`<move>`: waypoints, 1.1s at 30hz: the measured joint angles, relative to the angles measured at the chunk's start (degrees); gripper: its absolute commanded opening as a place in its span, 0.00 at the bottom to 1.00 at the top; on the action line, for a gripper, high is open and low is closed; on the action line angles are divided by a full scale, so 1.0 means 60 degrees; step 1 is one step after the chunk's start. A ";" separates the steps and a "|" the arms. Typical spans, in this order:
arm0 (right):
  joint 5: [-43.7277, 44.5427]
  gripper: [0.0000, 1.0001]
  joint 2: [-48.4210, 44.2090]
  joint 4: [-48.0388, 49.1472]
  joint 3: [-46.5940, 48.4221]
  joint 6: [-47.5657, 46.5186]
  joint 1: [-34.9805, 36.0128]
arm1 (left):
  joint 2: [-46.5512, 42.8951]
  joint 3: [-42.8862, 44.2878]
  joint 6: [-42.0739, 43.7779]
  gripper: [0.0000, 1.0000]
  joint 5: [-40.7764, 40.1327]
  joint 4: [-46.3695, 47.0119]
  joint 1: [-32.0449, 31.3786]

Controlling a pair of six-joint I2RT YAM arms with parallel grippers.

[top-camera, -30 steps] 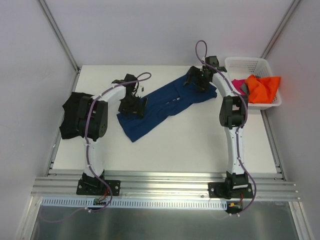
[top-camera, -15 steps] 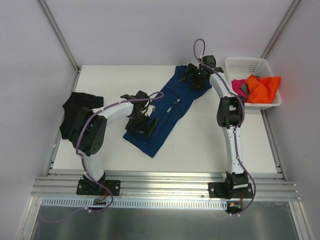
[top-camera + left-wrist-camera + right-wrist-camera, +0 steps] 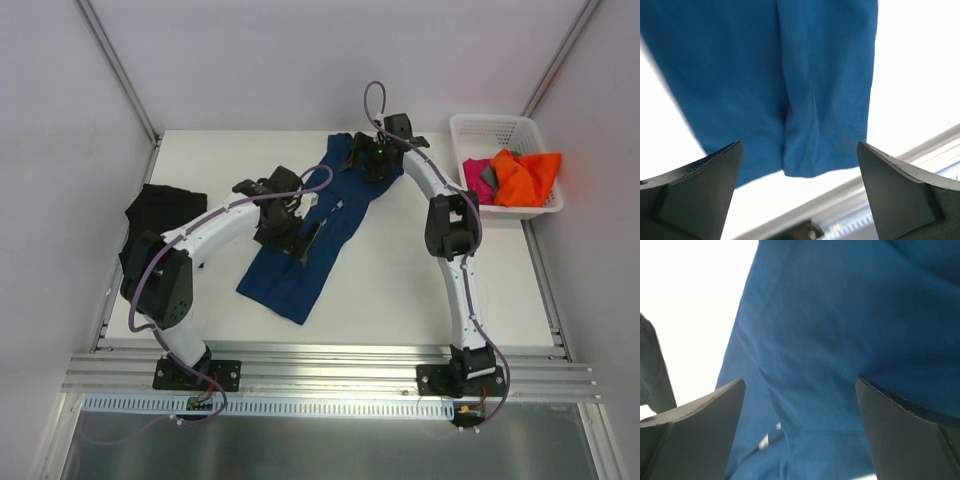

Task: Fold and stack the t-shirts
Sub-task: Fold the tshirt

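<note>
**Top view:** We see navy t-shirt point(image 3: 300, 270) lying as long strip, slanting from far centre of table point(image 3: 420, 280) toward near left. Its near hem stops short of front edge. Left gripper point(image 3: 285, 228) sits over mid-strip and right gripper point(image 3: 368, 160) over far end, both spread wide with nothing pinched. Black t-shirt point(image 3: 160, 205) lies at left edge. Basket point(image 3: 500, 125) in far right corner holds orange t-shirt point(image 3: 525, 175), magenta t-shirt point(image 3: 474, 167) and grey t-shirt point(image 3: 489, 176). Open table lies right of strip.

**Left wrist:** Fingers are apart. Navy hem shows between them, bare table on both sides, rail point(image 3: 925, 150) beyond.

**Right wrist:** Fingers are apart. Navy cloth fills most of view, bare table at upper left.
</note>
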 measured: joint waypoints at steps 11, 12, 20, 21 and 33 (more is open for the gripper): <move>0.0062 0.97 -0.2510 -0.0546 -0.1650 -0.0546 -0.0364 | 0.0958 0.1865 0.0248 0.99 -0.0215 0.0240 0.1942; 0.0062 0.97 -0.2681 -0.0532 -0.1767 -0.0565 -0.0372 | 0.1202 0.1982 0.0248 0.99 -0.0211 0.0244 0.2157; 0.0073 0.97 -0.3100 -0.0936 -0.2892 -0.0820 -0.0382 | 0.2299 0.2248 0.0240 0.99 -0.0109 0.0211 0.2911; 0.0076 0.97 -0.3100 -0.1049 -0.3082 -0.0834 -0.0390 | 0.2331 0.2248 0.0237 0.99 -0.0044 0.0208 0.2907; 0.0113 0.97 -0.2965 -0.1647 -0.3778 -0.0940 -0.0517 | 0.2980 0.2299 0.0182 0.99 0.0525 0.0087 0.2925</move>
